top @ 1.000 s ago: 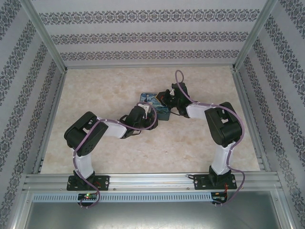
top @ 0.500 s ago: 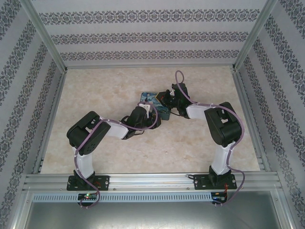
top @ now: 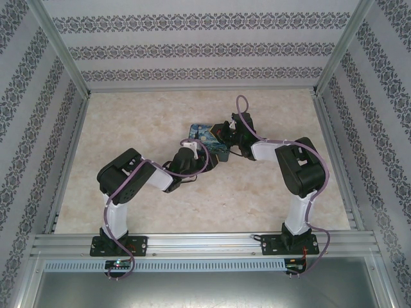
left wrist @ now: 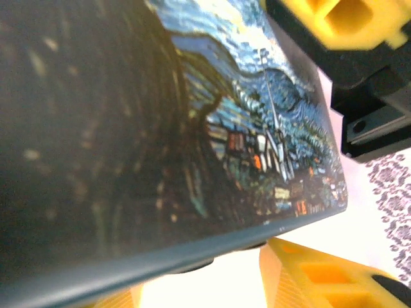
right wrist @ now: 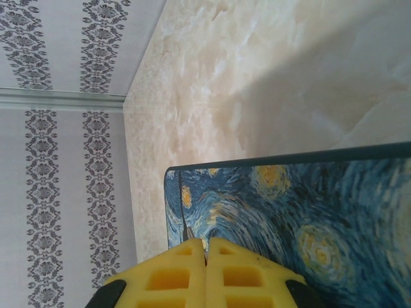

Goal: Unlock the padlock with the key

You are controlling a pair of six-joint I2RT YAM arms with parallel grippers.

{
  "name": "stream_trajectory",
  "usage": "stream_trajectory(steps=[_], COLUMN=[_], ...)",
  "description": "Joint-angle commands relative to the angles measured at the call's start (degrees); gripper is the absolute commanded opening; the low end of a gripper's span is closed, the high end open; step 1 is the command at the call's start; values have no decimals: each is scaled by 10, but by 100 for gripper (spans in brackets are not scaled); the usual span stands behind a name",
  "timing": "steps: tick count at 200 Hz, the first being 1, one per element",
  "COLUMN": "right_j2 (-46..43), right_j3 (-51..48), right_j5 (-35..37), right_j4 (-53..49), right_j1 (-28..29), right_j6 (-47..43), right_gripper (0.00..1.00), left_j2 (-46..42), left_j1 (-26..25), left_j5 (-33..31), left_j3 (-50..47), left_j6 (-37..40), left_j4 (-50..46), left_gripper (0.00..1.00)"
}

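Two arms meet near the middle of the surface (top: 128,160), a little toward its far edge, and between them is the swirl-painted tin (top: 204,135), the biggest thing you have to work around. Your left gripper (left wrist: 212,292) stands part-way open with a yellow finger on either side of the tin's near rim. I read that as a clamp not yet closed on the tin. Your right gripper (right wrist: 205,255) is pressed fully closed at the tin's far side, above a corner of the lid. The key (right wrist: 186,223) pokes out from between its tips as a thin dark sliver lying across that corner. The padlock is too small or too hidden for me to place, so I cannot tell where it hangs. By my judgement you are in the approach step: key in hand, lock not yet entered. The next move calls for finding the keyhole first, then lining the sliver up with it by small wrist corrections once the left side holds the tin steady. So thin a key could easily slip in the pinch.
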Motion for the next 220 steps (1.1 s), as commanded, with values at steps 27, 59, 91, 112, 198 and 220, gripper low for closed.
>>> stream_trajectory(steps=[27,59,91,112,198,220], right_j2=[23,26,27,27,29,30], right_j3=[-10,-10,-10,-10,-15,-17], right_j5=[-1,0,1,0,-1,-1], right_j4=[-7,-3,-1,-1,4,6], right_j1=[9,10,11,10,9,10], right_j6=[10,13,14,15,16,18], right_gripper=[0,0,0,0,0,0], left_j2=[20,20,20,22,47,48], left_j1=[-11,-12,-14,-15,-22,-25], left_j5=[-16,-31,-45,-46,-37,-44], left_j3=[-15,-7,-3,-2,-25,-36], left_j6=[-61,-61,-51,-53,-150,-167], left_j4=[61,25,-3,5,159,188], left_gripper=[46,39,34,33,53,52])
